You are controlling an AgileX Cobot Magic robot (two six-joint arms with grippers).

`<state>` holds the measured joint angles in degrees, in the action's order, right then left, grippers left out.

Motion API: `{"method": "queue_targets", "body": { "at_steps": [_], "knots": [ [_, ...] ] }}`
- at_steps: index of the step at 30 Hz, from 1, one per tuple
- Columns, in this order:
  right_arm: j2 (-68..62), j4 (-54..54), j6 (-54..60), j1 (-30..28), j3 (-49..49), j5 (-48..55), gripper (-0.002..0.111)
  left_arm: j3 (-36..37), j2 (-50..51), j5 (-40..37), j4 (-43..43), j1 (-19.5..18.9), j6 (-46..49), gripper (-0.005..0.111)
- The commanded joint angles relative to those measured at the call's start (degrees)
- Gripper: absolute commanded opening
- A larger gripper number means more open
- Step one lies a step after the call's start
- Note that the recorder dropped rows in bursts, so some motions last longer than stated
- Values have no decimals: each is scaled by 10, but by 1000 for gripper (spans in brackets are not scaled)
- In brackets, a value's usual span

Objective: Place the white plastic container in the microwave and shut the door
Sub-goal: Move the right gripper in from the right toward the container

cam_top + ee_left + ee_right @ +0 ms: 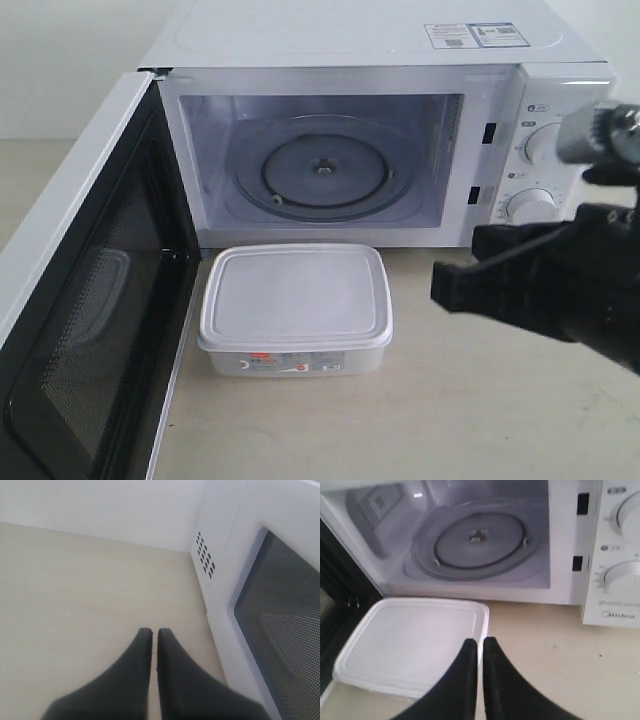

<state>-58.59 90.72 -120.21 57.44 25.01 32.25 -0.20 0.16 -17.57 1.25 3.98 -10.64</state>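
The white plastic container (pixel 295 308) (pixel 412 642) rests lidded on the tabletop just in front of the microwave (pixel 350 140) (pixel 485 535). The door (pixel 85 300) (pixel 282 610) hangs wide open at the left, baring the glass turntable (pixel 322 166) (pixel 477 542). My right gripper (pixel 455 285) (pixel 479 642) hovers shut and empty to the container's right, its tips above bare tabletop. Behind the open door, my left gripper (pixel 154 632) is shut over bare tabletop, holding nothing. It does not show in the exterior view.
Two knobs (pixel 533 203) (pixel 625 577) sit on the microwave's right panel, close behind my right arm. A white wall (pixel 100 505) backs the table, and the microwave's side vents (pixel 205 555) show in the left wrist view. Beige tabletop (pixel 450 400) stretches in front.
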Motion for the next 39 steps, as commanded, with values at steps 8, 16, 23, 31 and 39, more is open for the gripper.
{"method": "queue_targets", "body": {
  "at_steps": [8, 16, 23, 31, 39],
  "knots": [
    [-13, 92, 33, 2, 83, -104, 0, 2, -2, -1, 1, -3, 2, 4],
    [-6, -130, 580, 2, 145, -180, 0, 2, -2, -1, 1, -3, 2, 4],
    [-6, -538, 1095, -19, 146, -238, 0, 2, -2, -1, 1, -3, 2, 4],
    [-6, -508, 870, -180, 145, -385, 0, 2, -2, -1, 1, -3, 2, 4],
    [-13, -467, 657, -319, 108, -575, 0, 2, -2, -1, 1, -3, 2, 4]
  ]
}}
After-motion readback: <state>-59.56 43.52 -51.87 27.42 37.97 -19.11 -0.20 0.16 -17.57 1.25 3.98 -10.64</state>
